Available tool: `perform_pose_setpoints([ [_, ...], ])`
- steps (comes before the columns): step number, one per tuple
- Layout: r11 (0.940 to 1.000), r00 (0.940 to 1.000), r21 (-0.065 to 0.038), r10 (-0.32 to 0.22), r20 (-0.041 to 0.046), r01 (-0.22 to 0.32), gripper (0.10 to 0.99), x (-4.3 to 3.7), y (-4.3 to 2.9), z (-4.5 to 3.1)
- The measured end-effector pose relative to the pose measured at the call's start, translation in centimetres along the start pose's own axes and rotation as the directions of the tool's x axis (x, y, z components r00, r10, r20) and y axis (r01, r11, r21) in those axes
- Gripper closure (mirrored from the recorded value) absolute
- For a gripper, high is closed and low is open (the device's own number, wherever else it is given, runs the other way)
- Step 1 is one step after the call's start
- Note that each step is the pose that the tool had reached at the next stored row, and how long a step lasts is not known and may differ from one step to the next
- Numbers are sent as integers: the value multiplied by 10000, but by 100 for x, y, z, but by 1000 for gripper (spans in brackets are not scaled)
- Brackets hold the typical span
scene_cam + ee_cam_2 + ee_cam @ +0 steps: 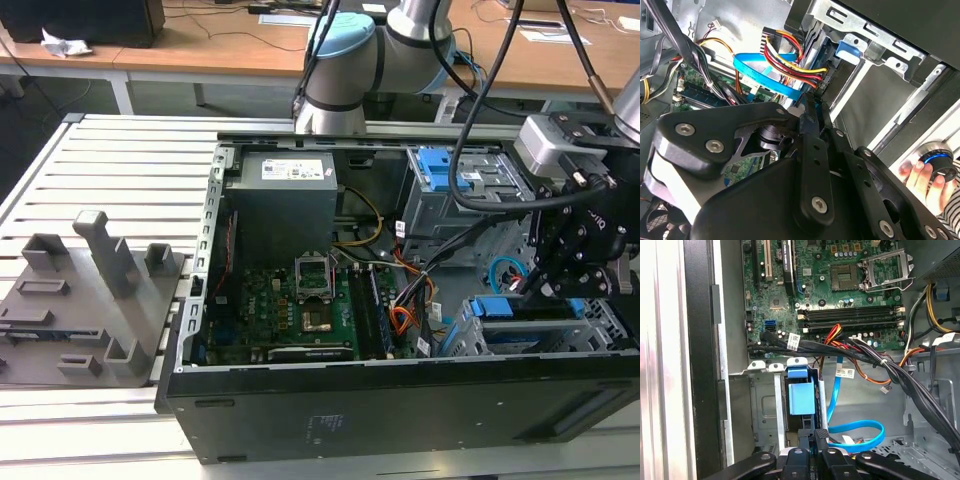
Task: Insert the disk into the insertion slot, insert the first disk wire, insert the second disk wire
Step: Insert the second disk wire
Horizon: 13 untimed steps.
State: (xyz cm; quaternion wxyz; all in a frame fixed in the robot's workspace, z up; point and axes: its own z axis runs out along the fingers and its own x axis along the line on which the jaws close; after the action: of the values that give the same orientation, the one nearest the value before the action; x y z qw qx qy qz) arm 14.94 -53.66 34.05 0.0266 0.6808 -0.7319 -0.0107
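Gripper (816, 440) pinched shut, fingers together on something narrow, probably a wire plug, at the disk's rear edge in the first wrist view. Just beyond at 12 o'clock, disk (801, 397) in its blue carrier, already seated in the insertion slot (765, 405), hence the wiring stage. At 3 o'clock, second disk wire (860, 432) looping loose, seemingly not yet plugged. Further out, motherboard (830, 285).
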Motion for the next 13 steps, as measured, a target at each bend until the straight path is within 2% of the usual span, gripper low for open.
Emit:
perform_pose_setpoints([
  [4, 10000, 10000, 2, 1, -26, -1, 922, 5, 9, -167],
  [9, 10000, 10000, 1, 2, -25, -2, 910, 5, 10, -183],
  [10, 10000, 10000, 1, 1, -27, -1, 851, 5, 10, -186],
  [11, 10000, 10000, 2, 1, -26, -1, 851, 5, 10, -188],
  [12, 10000, 10000, 1, 1, -26, -1, 788, 5, 10, -189],
  [13, 10000, 10000, 2, 1, -27, -1, 788, 5, 10, -192],
])
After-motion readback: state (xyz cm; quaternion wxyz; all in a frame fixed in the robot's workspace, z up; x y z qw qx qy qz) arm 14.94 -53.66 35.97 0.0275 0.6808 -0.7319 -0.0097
